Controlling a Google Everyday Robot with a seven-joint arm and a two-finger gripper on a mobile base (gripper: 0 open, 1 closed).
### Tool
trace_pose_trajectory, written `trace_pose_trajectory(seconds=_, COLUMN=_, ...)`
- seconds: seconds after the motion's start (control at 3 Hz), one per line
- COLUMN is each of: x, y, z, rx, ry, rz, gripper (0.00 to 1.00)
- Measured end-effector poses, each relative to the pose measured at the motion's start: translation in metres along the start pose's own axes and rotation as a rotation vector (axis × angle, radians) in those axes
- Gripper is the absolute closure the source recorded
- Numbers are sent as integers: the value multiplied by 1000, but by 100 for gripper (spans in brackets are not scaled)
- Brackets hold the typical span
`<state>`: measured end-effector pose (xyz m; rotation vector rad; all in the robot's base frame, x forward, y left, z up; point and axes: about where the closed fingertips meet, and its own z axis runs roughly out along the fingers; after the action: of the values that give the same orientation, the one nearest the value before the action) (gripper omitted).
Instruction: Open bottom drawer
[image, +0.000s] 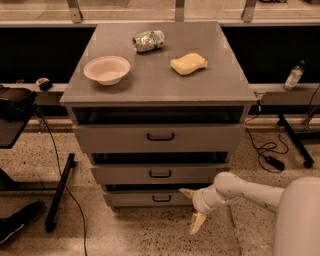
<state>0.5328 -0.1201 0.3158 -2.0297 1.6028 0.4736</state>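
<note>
While gaping wide, empty jaws hover beside the bottom drawer (145, 198).

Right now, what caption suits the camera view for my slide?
Open end effector low at the bottom drawer front, right of its handle.

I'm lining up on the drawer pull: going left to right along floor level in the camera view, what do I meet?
Black stand leg → handle of the bottom drawer → hand, open, just right of that handle and low in front of the cabinet.
</note>
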Motion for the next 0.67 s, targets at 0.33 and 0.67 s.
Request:
trace_pose_trajectory(seconds=0.33, x=43, y=-24, z=3, rx=32, ry=40, rz=35, gripper=0)
trace_pose_trajectory(seconds=0.67, x=93, y=-42, z=5, rx=75, ry=111, rz=66, gripper=0)
